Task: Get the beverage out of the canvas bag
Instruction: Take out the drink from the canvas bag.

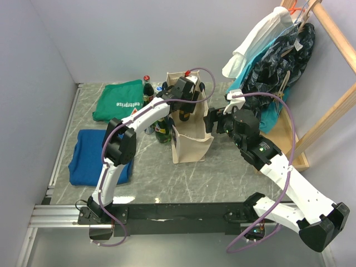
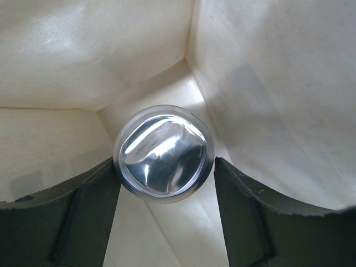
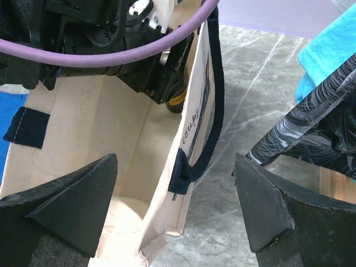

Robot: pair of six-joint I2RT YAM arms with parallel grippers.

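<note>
Inside canvas bag: beverage shows lower body and label below left gripper. Left gripper touching vs. gap unclear. Bottles left of bag partly behind arm.

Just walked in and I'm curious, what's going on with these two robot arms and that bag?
The left gripper is down inside the canvas bag, its fingers on either side of a shiny, round-topped beverage standing at the bottom. Whether it is gripped isn't clear. The right gripper is open, held in the air beside the bag. The drink is not yet out.
</note>
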